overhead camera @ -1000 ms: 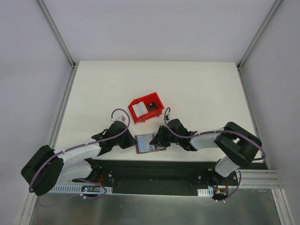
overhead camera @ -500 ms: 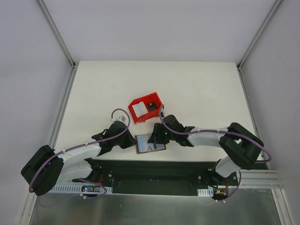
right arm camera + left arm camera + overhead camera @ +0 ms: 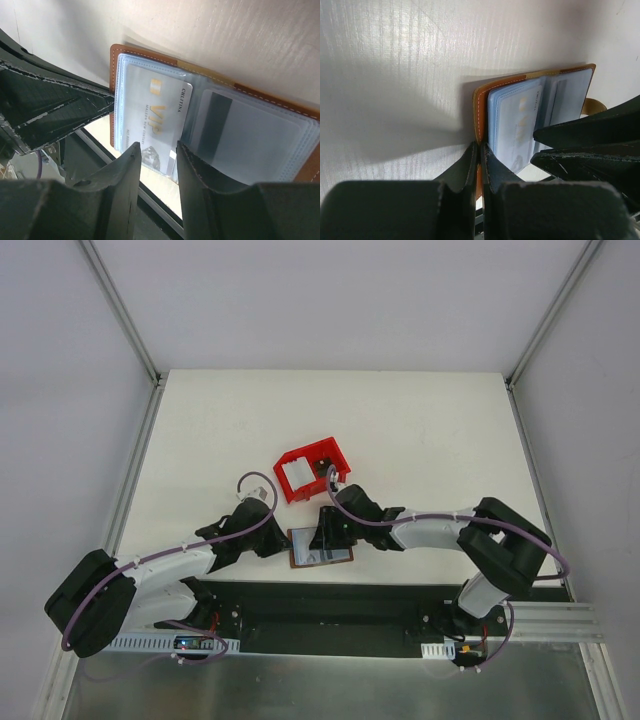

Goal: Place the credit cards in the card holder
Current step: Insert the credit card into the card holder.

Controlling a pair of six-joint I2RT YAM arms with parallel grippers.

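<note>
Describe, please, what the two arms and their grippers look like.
The left arm and right arm have white links, bulky black joints and looping purple cables. The left gripper and right gripper are black, with flat fingers scuffed pale at the edges.

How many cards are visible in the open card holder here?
2. A VIP-printed card sits in the card holder page nearer the left gripper; a card with a dark stripe sits in the other page. Pages stacked beneath may hide more.
</note>
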